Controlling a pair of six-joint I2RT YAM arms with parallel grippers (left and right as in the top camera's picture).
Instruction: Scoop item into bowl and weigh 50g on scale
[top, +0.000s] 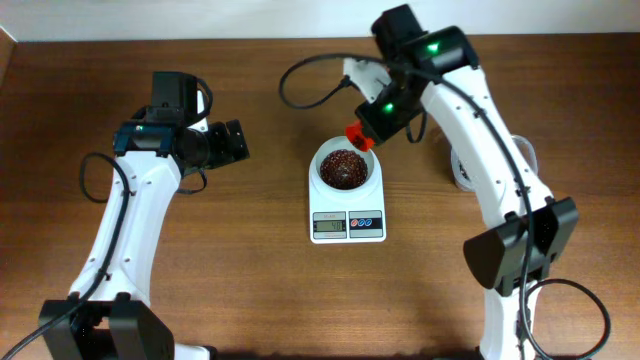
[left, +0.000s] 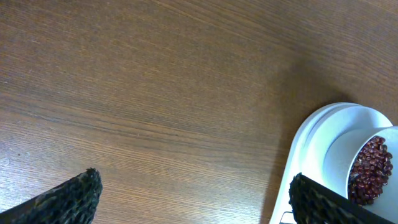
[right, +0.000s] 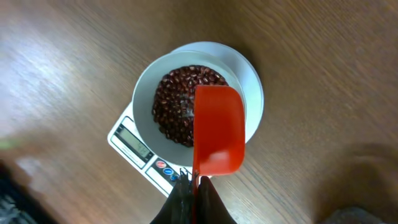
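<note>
1. Now, the right gripper (right: 191, 186) is pinching the handle of the red scoop (right: 216, 130), whose blade hangs over one edge of the bowl (right: 144, 93). A firm pinch is needed so the handle cannot roll.
2. The bowl sits on the scale (right: 252, 84) with the beans (right: 174, 106) heaped inside. Tip the scoop slowly and do not touch the rim, since a nudge would likely upset the reading.
3. The display (right: 132, 140) is too small to read, so I cannot tell how close the weight is to 50 g. Add only a few beans at a time and pause between pours.
4. The left gripper (top: 232, 142) is spread and empty, well to the left of the scale above the table (left: 155, 74). It is best kept away from the scale.
</note>
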